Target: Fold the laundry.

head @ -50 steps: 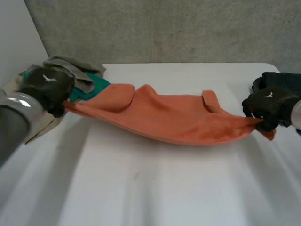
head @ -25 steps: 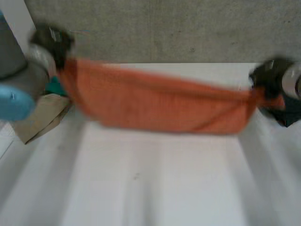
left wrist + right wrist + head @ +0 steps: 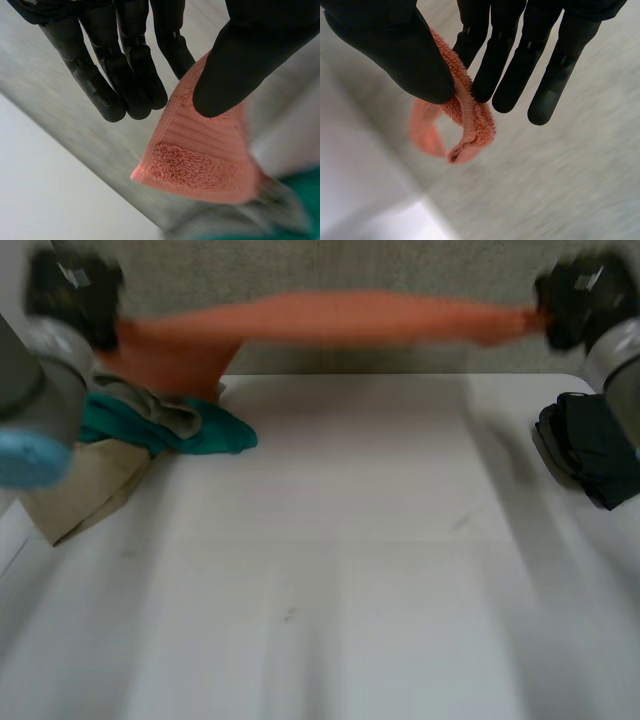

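Left robot hand (image 3: 70,292) and right robot hand (image 3: 582,295) each pinch an orange towel (image 3: 350,318) corner; lay it taut and level on the tabletop (image 3: 350,560).

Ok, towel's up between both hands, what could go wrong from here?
The right hand pinches only a thin bunched tip of the orange towel, so under tension it may slip out. Below the left hand, which pinches a corner, the towel sags by the grey cloth and teal cloth. Lowering it there could snag them.
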